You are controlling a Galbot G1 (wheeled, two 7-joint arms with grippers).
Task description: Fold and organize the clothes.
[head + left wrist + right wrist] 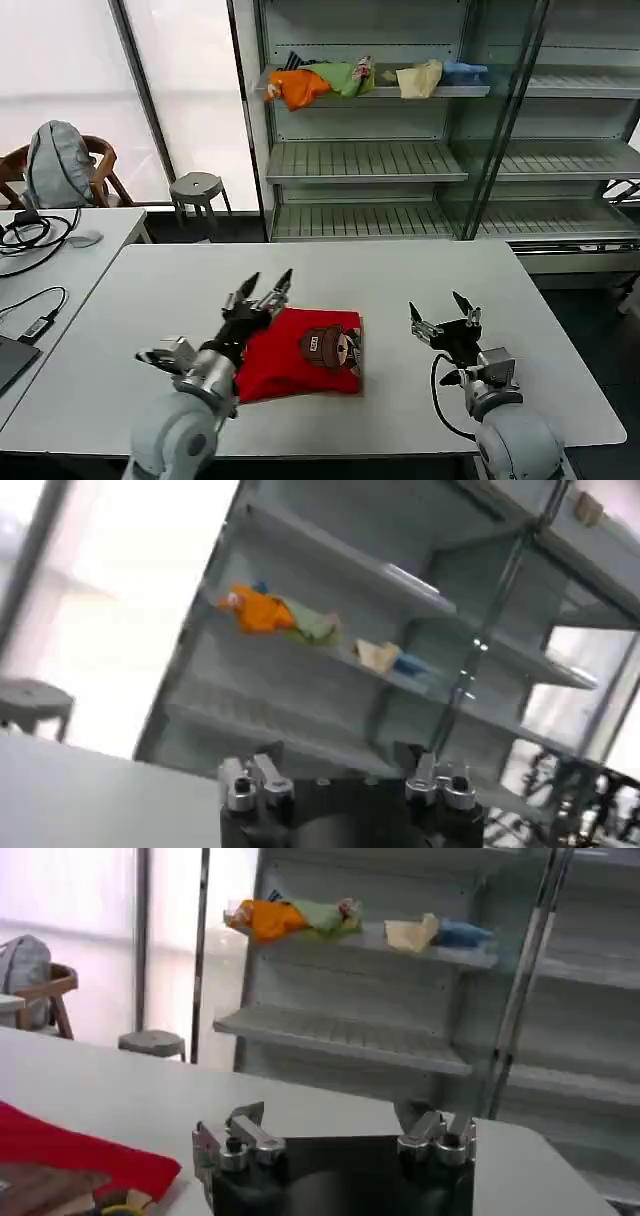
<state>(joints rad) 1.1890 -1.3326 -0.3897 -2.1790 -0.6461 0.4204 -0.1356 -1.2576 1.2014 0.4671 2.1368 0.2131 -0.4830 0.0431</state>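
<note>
One red T-shirt (300, 355) on white surface (150, 290), near front edge, between the two arms. Already folded into compact rectangle, brown cartoon print facing up, left side partly hidden under left arm. Red cloth edge also visible in right wrist view (80, 1158).

Left end effector (264, 289) raised just above shirt's far-left corner, fingers spread, pinching nothing. Right end effector (442, 314) over bare surface just right of shirt, apart from it, fingers spread too, nothing held.

Handling, judged: soft light cotton, limp, no stiffness, not fragile; stacked layers likely to slide or unfold if lifted by one corner. Best taken at both short edges together, pinching through all layers, or slid flat along surface. Smooth tabletop, so low drag expected.

Containers: none on surface. Metal shelving unit (370, 160) behind surface, wire shelves mostly bare; shelf below top one carries loose pile of other garments, orange garment (297, 87), green garment (350, 76), cream garment (418, 79), blue garment (463, 71), not folded. Likely destination for folded shirt unclear from views.

Fold appears about done; organizing step still open.
</note>
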